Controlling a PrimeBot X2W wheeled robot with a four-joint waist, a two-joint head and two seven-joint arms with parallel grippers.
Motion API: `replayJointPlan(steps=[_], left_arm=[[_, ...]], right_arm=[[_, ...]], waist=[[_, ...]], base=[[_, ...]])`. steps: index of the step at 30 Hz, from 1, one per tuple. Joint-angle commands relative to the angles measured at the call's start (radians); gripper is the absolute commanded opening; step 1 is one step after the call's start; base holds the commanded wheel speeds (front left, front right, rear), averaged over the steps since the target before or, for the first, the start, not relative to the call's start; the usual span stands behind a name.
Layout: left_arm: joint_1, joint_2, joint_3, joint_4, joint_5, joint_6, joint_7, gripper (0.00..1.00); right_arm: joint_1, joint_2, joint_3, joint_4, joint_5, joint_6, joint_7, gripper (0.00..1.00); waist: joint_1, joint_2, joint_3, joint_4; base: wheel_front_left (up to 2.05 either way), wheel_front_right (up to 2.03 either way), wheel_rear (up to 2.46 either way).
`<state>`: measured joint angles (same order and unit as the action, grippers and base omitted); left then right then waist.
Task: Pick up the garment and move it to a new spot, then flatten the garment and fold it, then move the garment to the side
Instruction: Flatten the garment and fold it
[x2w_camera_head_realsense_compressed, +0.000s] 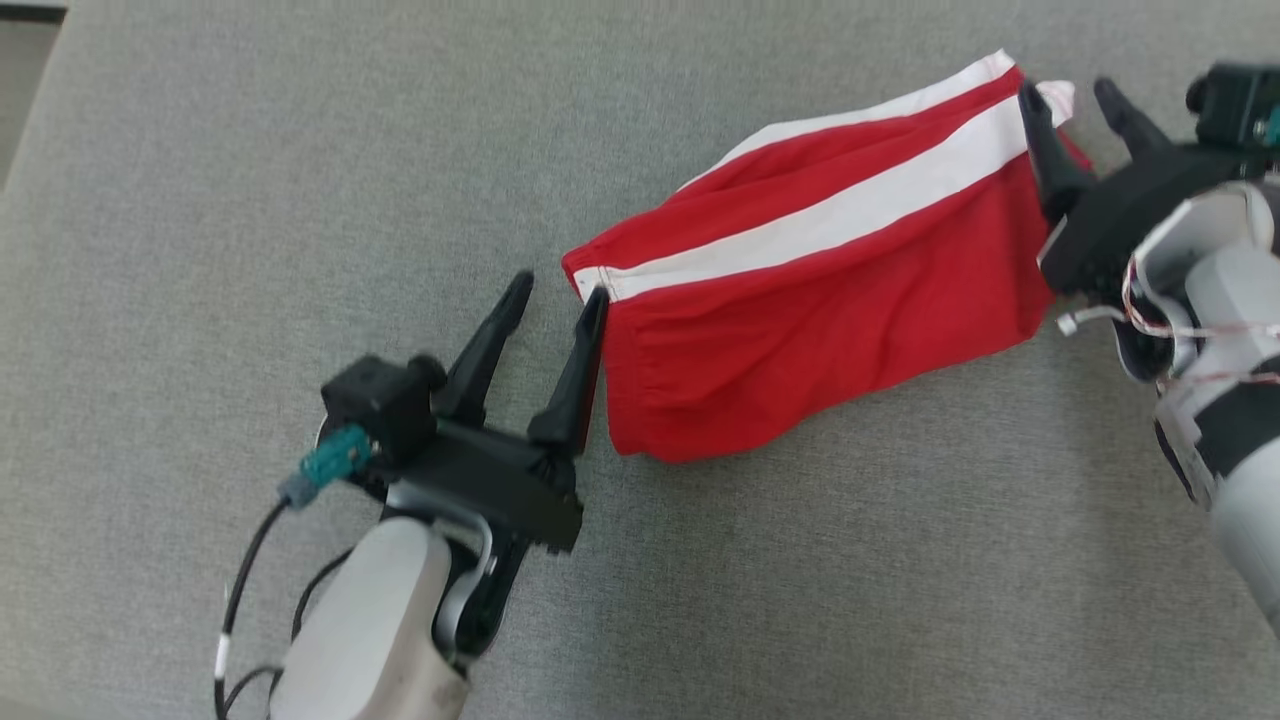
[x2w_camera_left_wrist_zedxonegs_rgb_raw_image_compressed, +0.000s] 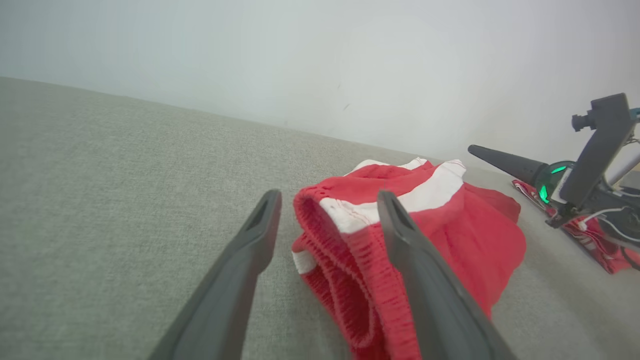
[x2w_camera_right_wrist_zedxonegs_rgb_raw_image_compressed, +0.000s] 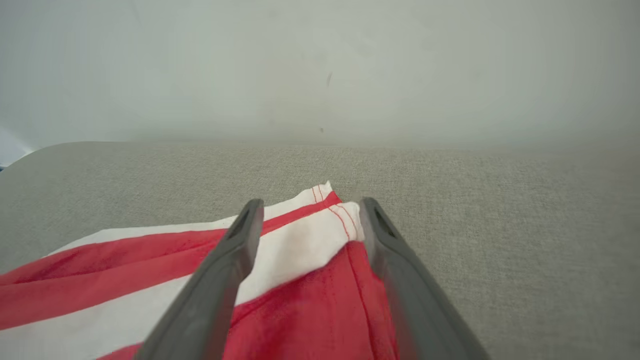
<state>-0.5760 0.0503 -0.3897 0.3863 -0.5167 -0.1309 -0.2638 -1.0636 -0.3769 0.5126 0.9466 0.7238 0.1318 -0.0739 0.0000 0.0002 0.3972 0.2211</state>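
Note:
The garment (x2w_camera_head_realsense_compressed: 820, 300) is a red pair of shorts with white stripes, lying folded on the grey cloth surface (x2w_camera_head_realsense_compressed: 250, 180). My left gripper (x2w_camera_head_realsense_compressed: 555, 295) is open at the garment's left corner, and its right finger (x2w_camera_head_realsense_compressed: 585, 350) touches the elastic edge. In the left wrist view the waistband (x2w_camera_left_wrist_zedxonegs_rgb_raw_image_compressed: 330, 215) sits between the open left gripper (x2w_camera_left_wrist_zedxonegs_rgb_raw_image_compressed: 328, 196) fingers. My right gripper (x2w_camera_head_realsense_compressed: 1068, 95) is open at the far right corner, where the white hem lies between its fingers. The right wrist view shows that corner (x2w_camera_right_wrist_zedxonegs_rgb_raw_image_compressed: 320, 225) inside the open right gripper (x2w_camera_right_wrist_zedxonegs_rgb_raw_image_compressed: 311, 202).
The grey surface stretches wide to the left and front of the garment. Its edge runs at the upper left (x2w_camera_head_realsense_compressed: 30, 70). A pale wall (x2w_camera_right_wrist_zedxonegs_rgb_raw_image_compressed: 320, 75) stands behind it. A strip of red cloth (x2w_camera_left_wrist_zedxonegs_rgb_raw_image_compressed: 595, 240) lies beyond the right arm.

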Motion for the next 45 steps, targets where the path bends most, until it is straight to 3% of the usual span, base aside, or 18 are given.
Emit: replayJointPlan(steps=[1, 10, 16, 22, 27, 28, 29, 30, 35, 45], left_arm=[[0.037, 0.001, 0.015, -0.012, 0.031, 0.005, 0.000, 1.00], [0.192, 0.018, 0.153, -0.168, 0.178, 0.045, 0.000, 1.00], [0.274, 0.014, 0.261, -0.283, 0.287, 0.068, 0.000, 1.00], [0.320, 0.002, 0.327, -0.320, 0.300, 0.062, 0.000, 1.00], [0.331, 0.000, 0.317, -0.318, 0.279, 0.066, 0.000, 1.00], [0.332, 0.000, 0.313, -0.317, 0.275, 0.069, 0.000, 1.00], [0.333, 0.000, 0.308, -0.315, 0.270, 0.071, 0.000, 1.00], [0.336, 0.000, 0.303, -0.311, 0.268, 0.077, 0.000, 1.00], [0.349, 0.000, 0.313, -0.299, 0.279, 0.075, 0.000, 1.00], [0.421, 0.001, 0.365, -0.276, 0.325, 0.052, 0.000, 1.00]], right_arm=[[0.031, -0.021, 0.023, -0.008, 0.013, -0.003, -0.006, 1.00], [0.112, -0.084, 0.114, -0.019, 0.073, -0.003, 0.004, 1.00], [0.104, -0.089, 0.139, 0.020, 0.102, -0.003, 0.005, 1.00], [0.077, -0.066, 0.129, 0.095, 0.136, -0.003, -0.001, 1.00], [0.066, -0.042, 0.141, 0.132, 0.157, -0.003, 0.009, 1.00], [0.068, -0.037, 0.144, 0.136, 0.163, -0.003, 0.014, 0.69], [0.069, -0.034, 0.148, 0.140, 0.168, -0.003, 0.014, 0.07], [0.074, -0.031, 0.155, 0.143, 0.178, -0.003, 0.015, 0.00], [0.101, -0.045, 0.166, 0.126, 0.202, -0.003, -0.030, 0.00], [0.274, -0.077, 0.202, -0.023, 0.316, -0.003, -0.096, 0.00]], waist=[[0.0000, -0.0002, -0.034, -0.010], [0.0000, -0.0002, -0.068, -0.017], [0.0000, -0.0002, -0.045, -0.003], [0.0000, -0.0002, -0.023, 0.023], [0.0000, -0.0002, -0.019, 0.041], [0.0000, -0.0002, -0.020, 0.042], [0.0000, -0.0002, -0.024, 0.043], [0.0000, -0.0002, -0.033, 0.042], [0.0000, -0.0002, -0.074, 0.017], [0.0000, -0.0002, -0.174, -0.079]], base=[[0.00, 0.00, 0.00], [0.00, 0.00, 0.00], [0.00, 0.00, 0.00], [0.00, 0.00, 0.00], [0.00, 0.00, 0.00], [0.00, 0.00, 0.00], [0.00, 0.00, 0.00], [0.00, 0.00, 0.00], [0.00, 0.00, 0.00], [0.00, 0.00, 0.00]])
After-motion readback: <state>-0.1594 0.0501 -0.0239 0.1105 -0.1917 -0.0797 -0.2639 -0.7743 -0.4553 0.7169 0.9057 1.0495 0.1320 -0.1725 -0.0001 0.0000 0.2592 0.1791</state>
